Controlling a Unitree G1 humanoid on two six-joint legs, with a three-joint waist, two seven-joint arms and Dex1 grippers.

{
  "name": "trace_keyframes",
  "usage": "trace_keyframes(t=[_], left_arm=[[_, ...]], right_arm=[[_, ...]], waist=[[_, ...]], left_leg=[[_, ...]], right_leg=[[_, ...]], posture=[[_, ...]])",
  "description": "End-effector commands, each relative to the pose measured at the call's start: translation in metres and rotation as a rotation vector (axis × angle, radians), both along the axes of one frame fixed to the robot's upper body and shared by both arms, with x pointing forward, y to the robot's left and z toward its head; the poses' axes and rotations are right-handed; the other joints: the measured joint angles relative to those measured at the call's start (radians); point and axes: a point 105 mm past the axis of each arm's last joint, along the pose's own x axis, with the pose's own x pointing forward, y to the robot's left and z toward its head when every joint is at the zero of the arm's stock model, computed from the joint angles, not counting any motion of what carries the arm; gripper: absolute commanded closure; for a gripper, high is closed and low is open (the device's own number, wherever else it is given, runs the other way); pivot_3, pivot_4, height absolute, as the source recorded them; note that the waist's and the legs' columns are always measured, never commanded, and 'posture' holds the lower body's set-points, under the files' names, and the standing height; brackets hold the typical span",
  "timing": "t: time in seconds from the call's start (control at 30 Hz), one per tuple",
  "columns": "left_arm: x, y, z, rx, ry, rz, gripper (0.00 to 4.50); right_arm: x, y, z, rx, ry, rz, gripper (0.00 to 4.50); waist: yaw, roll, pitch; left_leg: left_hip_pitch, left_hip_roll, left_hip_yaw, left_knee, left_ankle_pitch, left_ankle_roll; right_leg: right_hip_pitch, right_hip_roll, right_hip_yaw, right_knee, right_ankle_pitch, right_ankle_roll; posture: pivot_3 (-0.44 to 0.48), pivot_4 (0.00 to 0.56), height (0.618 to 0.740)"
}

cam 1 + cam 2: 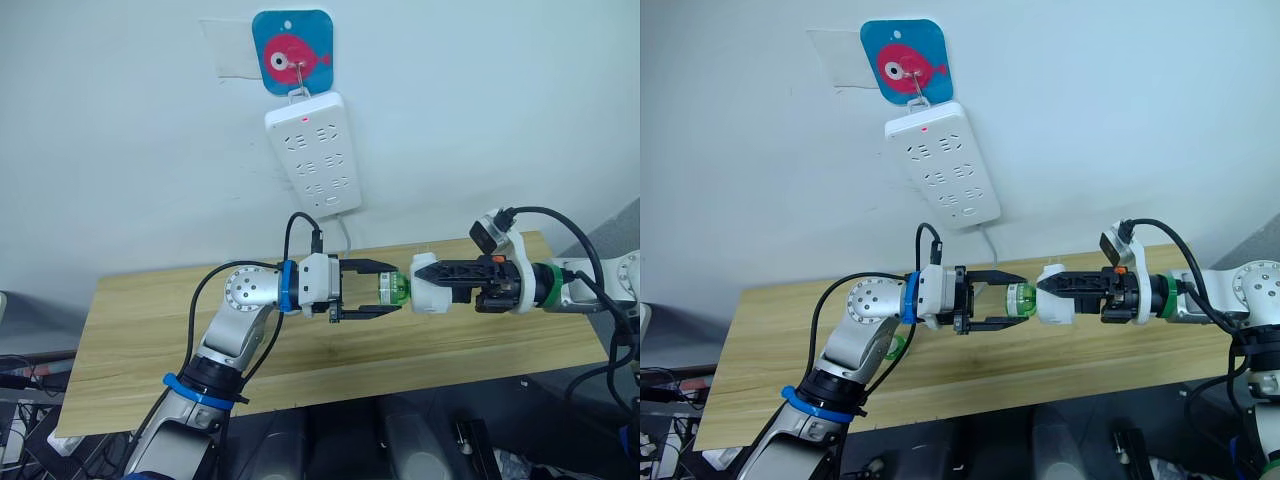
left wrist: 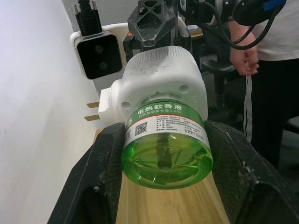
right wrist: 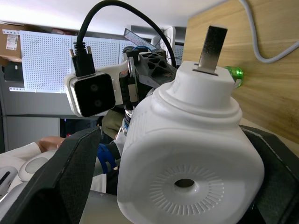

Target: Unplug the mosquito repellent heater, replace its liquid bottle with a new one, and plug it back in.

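The white mosquito repellent heater (image 1: 422, 275) hangs in mid-air above the wooden table (image 1: 150, 330), unplugged, with my right gripper (image 1: 437, 284) closing on its body. Its metal prongs (image 3: 212, 45) stick out bare, and its round vent (image 3: 185, 183) faces the right wrist camera. A green liquid bottle (image 2: 166, 149) sits in the heater's underside (image 2: 161, 88). My left gripper (image 1: 1024, 300) is shut on that bottle, one black finger (image 2: 100, 172) against each side. The two grippers face each other in line.
A long white power strip (image 1: 312, 153) with a red light hangs on the wall from a blue fish hook (image 1: 292, 52), above and behind the grippers. A small green object (image 1: 897, 348) lies on the table under my left arm. A person (image 2: 261, 70) stands in the background.
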Motion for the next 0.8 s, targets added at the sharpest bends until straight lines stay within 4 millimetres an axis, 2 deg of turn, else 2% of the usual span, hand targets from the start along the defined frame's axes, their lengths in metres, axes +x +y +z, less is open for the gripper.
trace_keyframes(t=[0.03,0.13,0.37,0.43,0.57,0.7,0.77,0.8], left_arm=[[-0.002,-0.003,0.005,-0.015,-0.033,-0.003,2.23],[-0.002,-0.003,0.005,-0.011,-0.038,-0.005,2.23],[-0.004,-0.004,0.004,-0.005,-0.042,-0.014,2.23],[-0.005,-0.004,0.007,-0.029,0.015,-0.011,2.23],[-0.003,0.0,0.006,-0.039,0.425,-0.028,2.23],[0.006,0.01,-0.004,-0.001,0.955,-0.015,2.23],[0.012,0.018,-0.012,0.031,1.306,-0.024,2.23],[0.013,0.019,-0.012,0.038,1.397,-0.03,2.23]], right_arm=[[-0.004,0.001,0.008,0.008,-0.036,0.017,0.56],[-0.006,-0.001,0.008,0.0,-0.03,0.016,1.45],[-0.008,-0.003,0.008,-0.007,-0.035,0.022,1.45],[-0.012,-0.001,0.01,-0.014,-0.059,0.038,1.45],[-0.021,0.005,0.015,-0.04,-0.119,0.076,1.45],[-0.023,0.008,0.014,-0.082,-0.169,0.09,1.45],[-0.023,0.007,0.014,-0.088,-0.178,0.092,1.45],[-0.023,0.007,0.014,-0.091,-0.182,0.096,1.45]], waist=[[0.0,0.0,0.0],[0.001,0.0,0.0],[0.001,0.0,0.0],[0.001,0.0,0.0],[0.0,0.0,0.0],[-0.002,0.0,0.0],[-0.003,0.0,0.0],[-0.004,0.0,0.0]], left_leg=[[0.0,0.0,0.0,0.0,0.0,0.0],[0.0,0.0,0.0,0.0,0.0,0.0],[0.0,0.0,0.0,0.0,0.0,0.0],[0.0,0.0,0.0,0.0,0.0,0.0],[-0.001,0.0,0.0,0.0,0.0,0.0],[0.0,0.0,-0.002,0.001,0.0,0.0],[0.0,0.0,-0.002,0.002,0.0,0.0],[0.0,0.0,-0.002,0.003,0.0,0.0]], right_leg=[[0.0,0.0,0.0,0.0,0.0,0.0],[0.0,0.0,0.0,0.0,0.0,0.0],[0.0,0.0,0.0,0.0,0.0,0.0],[0.0,0.0,0.0,0.0,0.0,0.0],[-0.001,0.001,0.0,0.001,0.001,0.0],[-0.001,0.004,-0.001,0.003,0.0,0.001],[-0.001,0.004,-0.002,0.004,0.0,0.001],[-0.001,0.005,-0.002,0.004,0.0,0.001]], posture=[[-0.207,0.293,0.74],[-0.205,0.287,0.74],[-0.201,0.273,0.74],[-0.201,0.273,0.74],[-0.193,0.254,0.74],[-0.191,0.244,0.74],[-0.188,0.238,0.74],[-0.188,0.238,0.74]])
